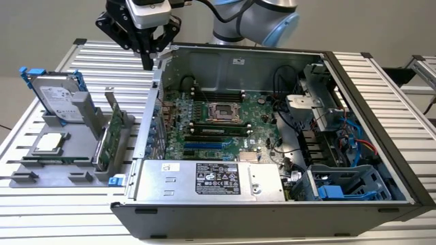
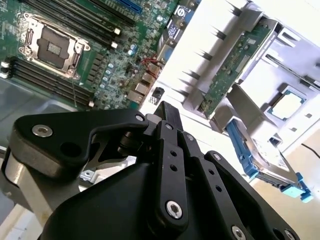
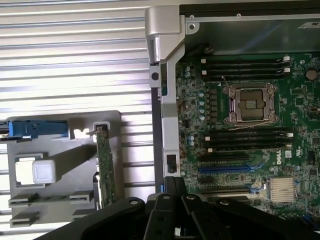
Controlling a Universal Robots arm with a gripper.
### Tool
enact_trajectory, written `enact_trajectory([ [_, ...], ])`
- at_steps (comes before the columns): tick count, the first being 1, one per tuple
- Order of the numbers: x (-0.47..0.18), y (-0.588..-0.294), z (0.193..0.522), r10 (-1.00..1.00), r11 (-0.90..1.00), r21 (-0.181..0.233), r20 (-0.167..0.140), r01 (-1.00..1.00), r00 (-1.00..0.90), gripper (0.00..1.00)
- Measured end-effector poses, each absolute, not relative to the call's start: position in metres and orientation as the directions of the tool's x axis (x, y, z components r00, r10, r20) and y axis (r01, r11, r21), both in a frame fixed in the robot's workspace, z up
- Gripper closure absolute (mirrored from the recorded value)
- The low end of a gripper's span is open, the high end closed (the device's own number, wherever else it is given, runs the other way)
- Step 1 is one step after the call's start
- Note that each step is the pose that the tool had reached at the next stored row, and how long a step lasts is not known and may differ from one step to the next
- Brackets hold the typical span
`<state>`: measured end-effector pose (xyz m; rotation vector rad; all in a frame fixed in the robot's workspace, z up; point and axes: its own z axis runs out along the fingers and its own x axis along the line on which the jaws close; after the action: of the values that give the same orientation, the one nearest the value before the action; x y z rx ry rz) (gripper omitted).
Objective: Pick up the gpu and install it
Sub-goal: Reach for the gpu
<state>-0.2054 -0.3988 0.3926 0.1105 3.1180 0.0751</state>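
Note:
The gpu (image 1: 109, 133) stands on edge in a slot of the grey holder (image 1: 75, 153) on the table, at the exterior view's left. Its green board faces the open computer case, and its silver bracket rises at the far end. Both wrist views show it as a thin green card (image 3: 106, 165) (image 2: 231, 64). My gripper (image 1: 147, 64) hangs high above the table beyond the holder, beside the case's far corner. Its fingers are shut with nothing between them, as both wrist views (image 2: 167, 107) (image 3: 173, 181) also show. It is well clear of the gpu.
The open case holds the motherboard (image 1: 218, 122), an empty processor socket (image 3: 250, 102), a power supply (image 1: 204, 178) and cables at the exterior view's right. The holder also carries a silver hard drive (image 1: 58, 97) in a blue frame and a processor chip (image 1: 51, 143).

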Motion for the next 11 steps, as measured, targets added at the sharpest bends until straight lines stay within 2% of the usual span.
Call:
enact_trajectory([
  [11, -0.2144, -0.3988, 0.3926, 0.071, 0.996, 0.049, -0.019, 0.070, -0.997, 1.00],
])
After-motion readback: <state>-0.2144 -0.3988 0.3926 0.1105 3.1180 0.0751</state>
